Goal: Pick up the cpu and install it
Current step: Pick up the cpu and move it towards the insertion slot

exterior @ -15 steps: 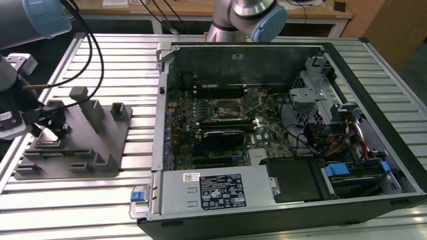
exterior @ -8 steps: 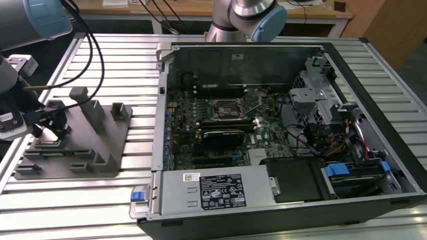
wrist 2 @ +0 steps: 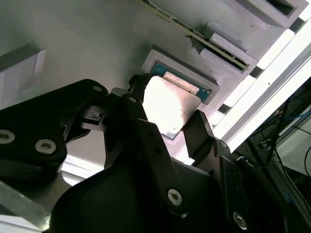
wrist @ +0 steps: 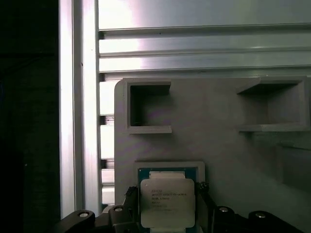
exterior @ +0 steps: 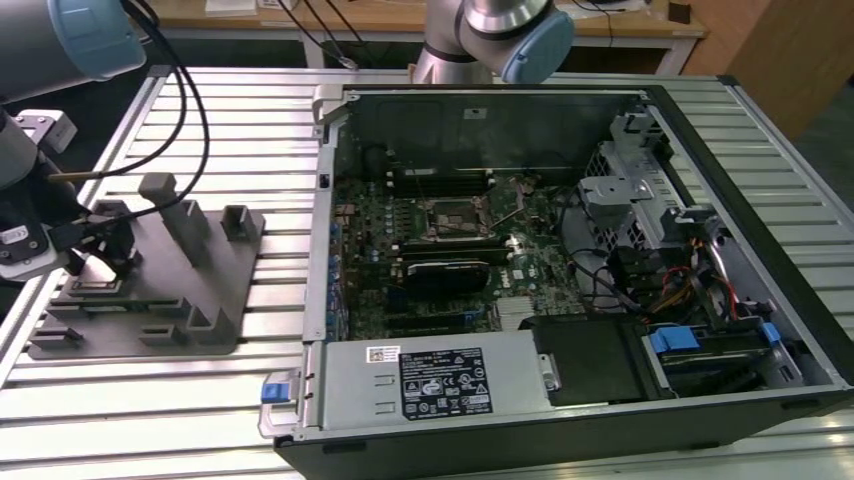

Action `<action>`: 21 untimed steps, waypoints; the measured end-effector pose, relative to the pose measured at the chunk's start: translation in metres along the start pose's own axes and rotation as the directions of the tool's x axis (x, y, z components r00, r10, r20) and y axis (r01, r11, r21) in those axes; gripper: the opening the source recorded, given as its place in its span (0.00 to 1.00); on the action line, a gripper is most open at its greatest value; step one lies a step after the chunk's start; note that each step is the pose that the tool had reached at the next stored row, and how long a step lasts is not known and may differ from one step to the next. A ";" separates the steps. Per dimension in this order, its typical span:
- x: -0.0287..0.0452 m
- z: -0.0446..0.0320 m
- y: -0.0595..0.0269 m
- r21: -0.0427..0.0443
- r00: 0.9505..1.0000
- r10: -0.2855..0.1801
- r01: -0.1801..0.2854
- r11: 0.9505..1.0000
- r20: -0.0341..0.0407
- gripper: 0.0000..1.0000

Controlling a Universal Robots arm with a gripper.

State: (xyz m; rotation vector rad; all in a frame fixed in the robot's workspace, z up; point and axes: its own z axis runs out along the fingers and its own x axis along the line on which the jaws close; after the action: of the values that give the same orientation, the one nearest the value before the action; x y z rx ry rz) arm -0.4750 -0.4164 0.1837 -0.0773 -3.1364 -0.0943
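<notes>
The cpu [wrist: 167, 206], a flat square chip with a silver top and a thin green rim, lies in a shallow square recess of the grey fixture tray [wrist: 223, 155]. In both wrist views my gripper [wrist: 166, 193] has its black fingers [wrist: 132, 196] at two opposite edges of the chip, part open and not shut on it. In the second wrist view the cpu [wrist 2: 171, 108] still looks seated in its recess, with the gripper [wrist 2: 167, 106] around it. In the exterior view the gripper [exterior: 94, 255] is low over the near-left part of the tray [exterior: 214, 300], at the view's left.
An open computer case [exterior: 747, 180] lies at the exterior view's right, its motherboard socket [exterior: 454, 215] exposed near the middle. Upright posts [exterior: 167, 200] rise from the tray beside the gripper. Another arm's joint [exterior: 514, 30] stands behind the case. Slatted metal tabletop [exterior: 160, 420] all round.
</notes>
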 end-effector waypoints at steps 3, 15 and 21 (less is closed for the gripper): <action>-0.0005 0.0001 0.0001 -0.005 1.000 -0.011 0.011 1.000 -0.001 0.59; -0.0005 -0.0001 0.0001 -0.005 1.000 -0.016 0.016 1.000 -0.001 0.54; -0.0006 -0.0007 0.0001 -0.005 1.000 -0.017 0.017 1.000 -0.001 0.54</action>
State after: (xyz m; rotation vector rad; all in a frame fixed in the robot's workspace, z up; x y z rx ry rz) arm -0.4744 -0.4163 0.1843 -0.0513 -3.1361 -0.1021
